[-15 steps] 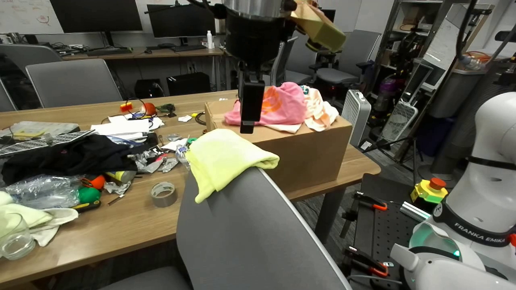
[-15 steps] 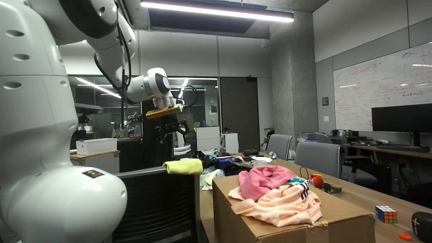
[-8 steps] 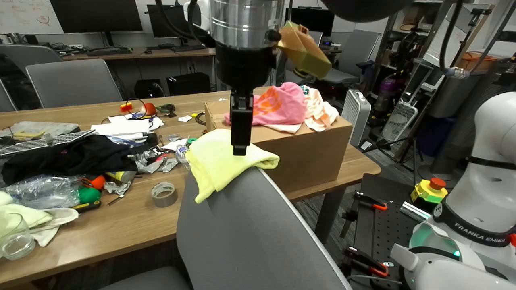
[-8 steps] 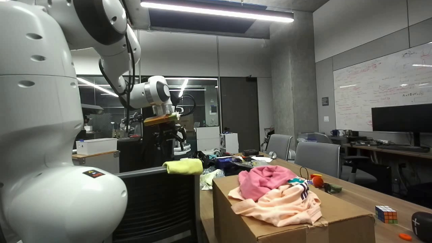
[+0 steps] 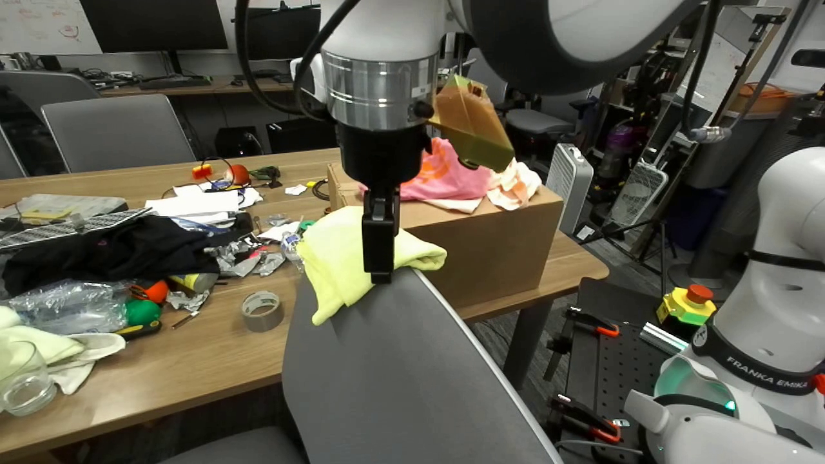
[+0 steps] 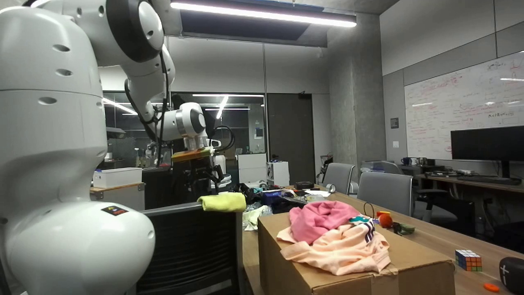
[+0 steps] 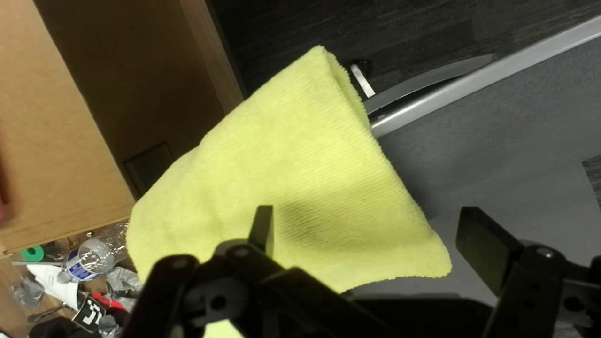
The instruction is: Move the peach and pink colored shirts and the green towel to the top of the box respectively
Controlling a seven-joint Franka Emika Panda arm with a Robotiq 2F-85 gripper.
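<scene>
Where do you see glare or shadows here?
Wrist view: a soft shadow darkens the yellow-green towel beside one gripper finger, and the chair's metal edge gleams; in an exterior view, the ceiling strip light looks blown out; pale streaks, likely reflections, mark the whiteboard.

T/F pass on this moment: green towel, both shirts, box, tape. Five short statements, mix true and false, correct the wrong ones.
1. The green towel hangs over a chair back. True.
2. The pink shirt and the peach shirt lie on top of the box. True.
3. The green towel is firmly gripped. False: the gripper stands open.
4. The tape is on the table. True.
5. The box stands on the floor. False: it stands on the table.
</scene>
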